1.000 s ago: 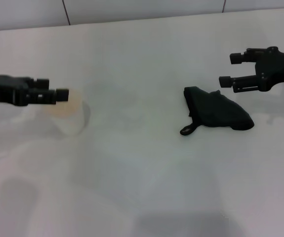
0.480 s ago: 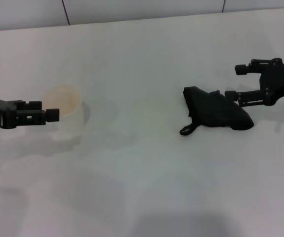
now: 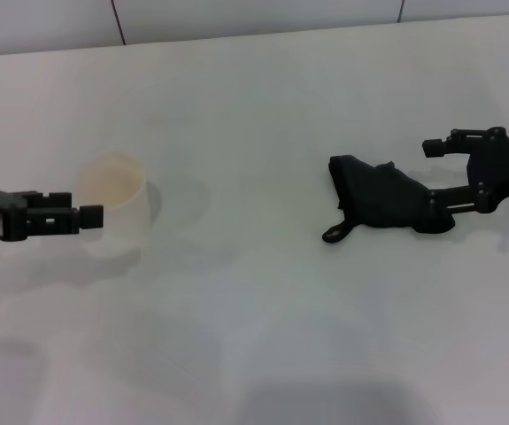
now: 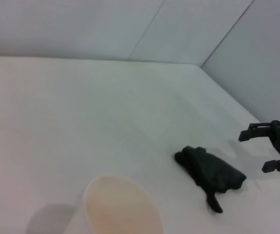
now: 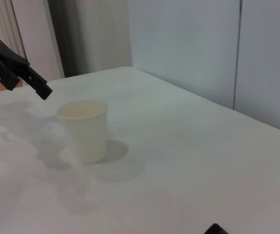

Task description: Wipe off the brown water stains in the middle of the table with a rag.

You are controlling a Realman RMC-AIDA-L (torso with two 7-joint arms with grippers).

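The black rag (image 3: 382, 204) lies bunched on the white table (image 3: 254, 336), right of the middle, its loop tag pointing to the near left. The rag (image 4: 213, 173) also shows in the left wrist view. My right gripper (image 3: 431, 175) is open at the rag's right end. Its nearer finger reaches the cloth's edge and the farther finger stands apart behind it. In the left wrist view the right gripper (image 4: 256, 151) looks slightly apart from the cloth, so I cannot tell if it touches. My left gripper (image 3: 90, 215) hovers at the far left, beside a cup. No brown water stains show in any view.
A white translucent cup (image 3: 117, 208) stands upright at the left, just right of the left gripper's tip; the cup (image 5: 84, 129) and the left gripper (image 5: 37, 85) show in the right wrist view. A wall runs behind the table's far edge.
The left gripper has pulled back leftward and nearer, uncovering the cup. The right gripper has come down toward the rag's right end. The rag has not moved.
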